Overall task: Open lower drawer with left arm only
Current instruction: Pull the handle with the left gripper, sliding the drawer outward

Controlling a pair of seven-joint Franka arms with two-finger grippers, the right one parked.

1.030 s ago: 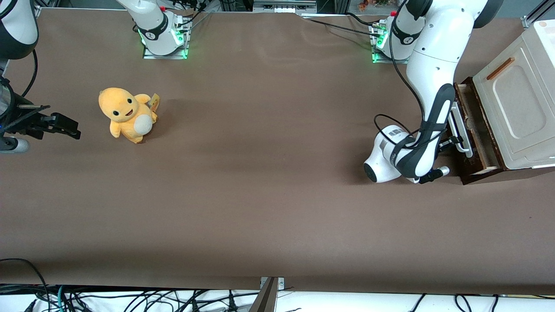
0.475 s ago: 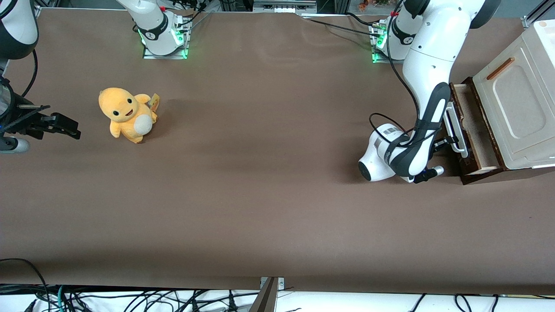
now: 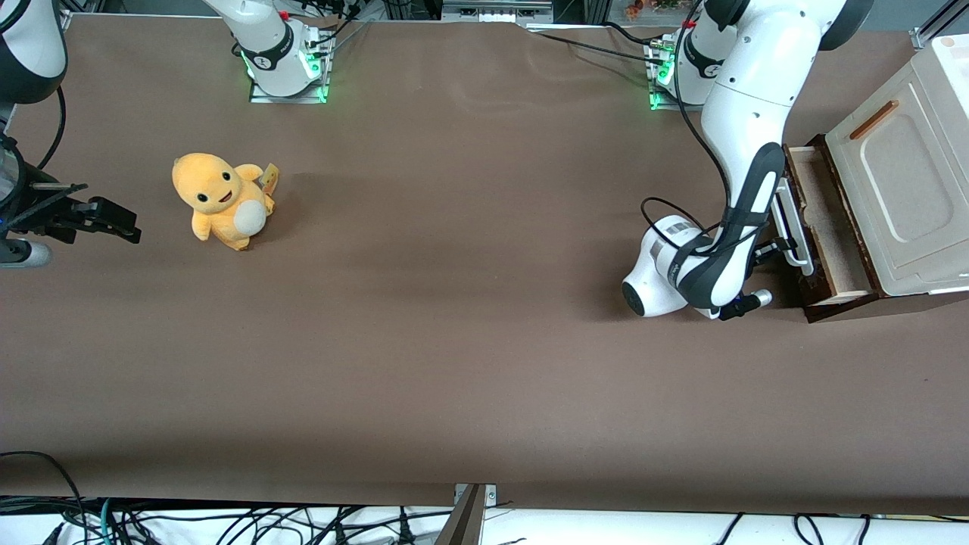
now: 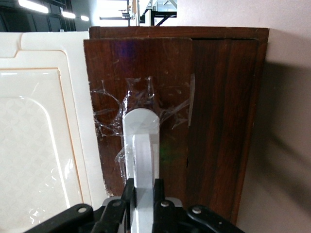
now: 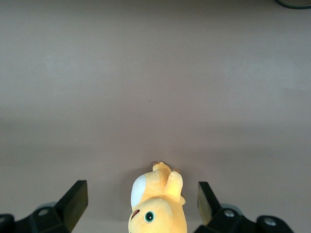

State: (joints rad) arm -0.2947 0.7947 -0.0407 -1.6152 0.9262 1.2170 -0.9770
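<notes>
One lower drawer (image 3: 821,227) pulled partly out; one gripper (image 4: 143,206) apparently clamped on its single white handle (image 4: 141,145); one plush toy (image 3: 219,198) well apart.

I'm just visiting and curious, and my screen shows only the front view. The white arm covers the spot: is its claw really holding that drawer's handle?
Observer: Yes. In the left wrist view the gripper is shut on the white handle, a finger on each side of the bar.
Operator: What holds the handle on?
Observer: Clear tape, crinkled across the dark front of the lower drawer.
Operator: Is the wood in good shape?
Observer: Close up, it is scratched.
Operator: And that orange toy?
Observer: The right wrist view shows the plush lying between the parked gripper's open fingers, untouched.
</notes>
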